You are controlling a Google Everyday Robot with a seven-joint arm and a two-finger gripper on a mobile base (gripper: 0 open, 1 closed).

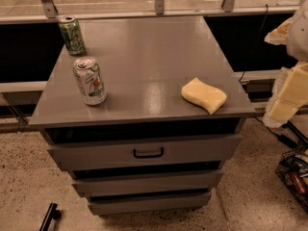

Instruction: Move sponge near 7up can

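Note:
The pale yellow sponge (pixel 204 95) lies flat on the grey cabinet top (pixel 144 57), near its front right corner. The silver-white 7up can (pixel 90 81) stands upright near the front left of the same top, well apart from the sponge. My gripper (pixel 286 97) is at the right edge of the view, off the cabinet's right side and higher than the top, to the right of the sponge and not touching it.
A darker green patterned can (pixel 72 35) stands at the back left corner of the top. The cabinet has drawers with a dark handle (pixel 148 152). A wire basket (pixel 294 174) stands on the floor at right. A railing runs behind.

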